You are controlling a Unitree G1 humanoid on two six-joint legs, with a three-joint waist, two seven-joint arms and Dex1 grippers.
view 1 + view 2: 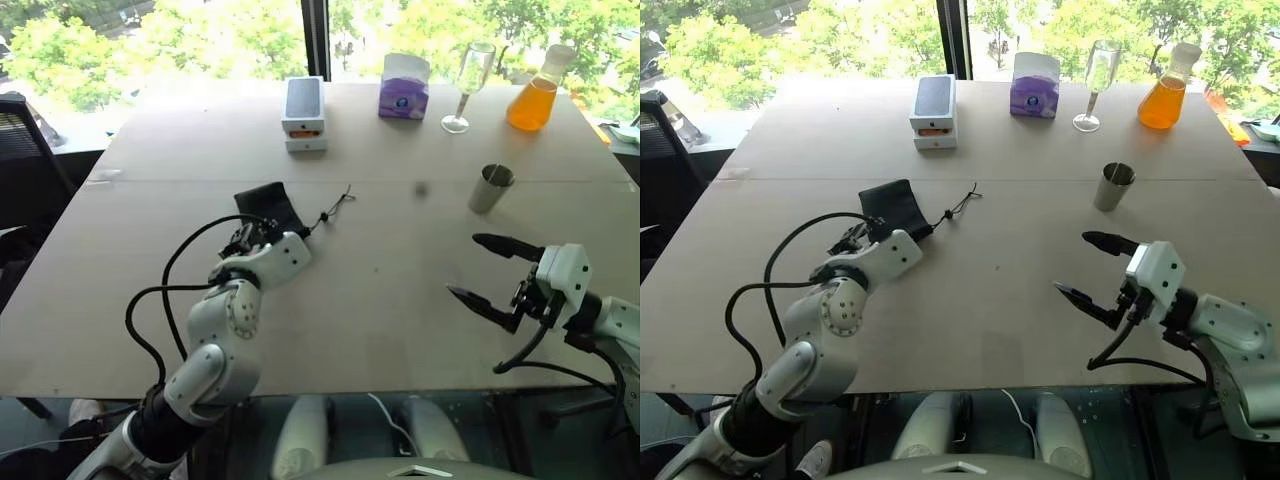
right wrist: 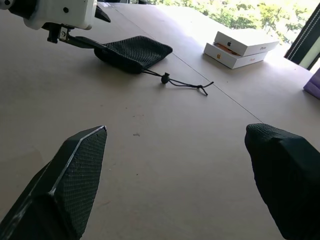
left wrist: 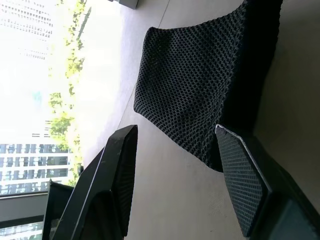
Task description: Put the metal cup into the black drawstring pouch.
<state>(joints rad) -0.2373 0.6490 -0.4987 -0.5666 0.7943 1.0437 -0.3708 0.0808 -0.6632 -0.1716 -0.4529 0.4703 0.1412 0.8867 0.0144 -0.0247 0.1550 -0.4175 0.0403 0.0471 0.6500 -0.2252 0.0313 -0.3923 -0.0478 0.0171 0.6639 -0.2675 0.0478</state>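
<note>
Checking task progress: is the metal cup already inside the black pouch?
No, the metal cup stands upright on the table, well apart from the black drawstring pouch, which lies flat by the left gripper.

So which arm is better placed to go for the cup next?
Probably the right. The right gripper is open and empty, with the cup standing just beyond it on the same side. The left gripper is open at the pouch, far across the table.

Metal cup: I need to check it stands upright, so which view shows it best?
The left eye view: the metal cup stands upright and unobstructed, apart from the right hand. The right eye view shows the same scene.
</note>
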